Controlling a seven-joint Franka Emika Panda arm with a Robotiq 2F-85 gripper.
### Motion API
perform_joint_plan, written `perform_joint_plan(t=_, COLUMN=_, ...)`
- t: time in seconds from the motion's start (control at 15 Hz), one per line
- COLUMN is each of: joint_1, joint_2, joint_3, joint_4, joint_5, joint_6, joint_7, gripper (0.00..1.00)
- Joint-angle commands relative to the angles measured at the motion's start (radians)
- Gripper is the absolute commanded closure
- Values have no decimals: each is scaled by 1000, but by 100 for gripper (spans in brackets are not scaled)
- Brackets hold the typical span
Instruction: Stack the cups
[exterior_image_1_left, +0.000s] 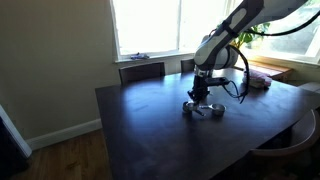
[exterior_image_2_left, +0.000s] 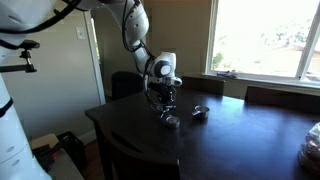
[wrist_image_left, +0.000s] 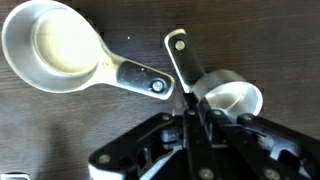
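The claw (wrist_image_left: 190, 112) was pinched tight on the thin handle of the small cup (wrist_image_left: 236, 97), low over the dark table (exterior_image_1_left: 140, 125). The bigger cup (wrist_image_left: 48, 45) sat right beside it on the wood, open side up. Its handle pointed at the small one's, close but not touching.

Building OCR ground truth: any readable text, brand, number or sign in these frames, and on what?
None can be read in any view.
Handle of the larger cup: any size stamp is too blurred to read in the wrist view.
Handle of the smaller cup: no legible mark; its lower end is hidden in the gripper.
In both exterior views the cups are too small to show any lettering.
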Motion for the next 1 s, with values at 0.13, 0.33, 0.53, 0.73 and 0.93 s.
perform_joint_plan(t=0.13, joint_1=-11, joint_2=-94, joint_3=18, joint_4=-119, joint_5=6, joint_6=89, joint_7=-33, gripper=95)
perform_joint_plan(t=0.33, joint_1=-11, joint_2=-102, joint_3=11, joint_4=-119, joint_5=3, joint_6=111, joint_7=-31, gripper=95)
perform_joint_plan(t=0.53, joint_1=-5, joint_2=-83, joint_3=3, joint_4=-96, joint_5=-2, joint_6=133, joint_7=-20, gripper=95)
perform_joint_plan(t=0.73, joint_1=3, joint_2=-56, joint_3=1, joint_4=-74, joint_5=-8, joint_6=145, joint_7=-16, gripper=95)
perform_joint_plan(t=0.93, joint_1=14, joint_2=-37, joint_3=-6, joint_4=-64, joint_5=-18, joint_6=166, joint_7=-10, gripper=95)
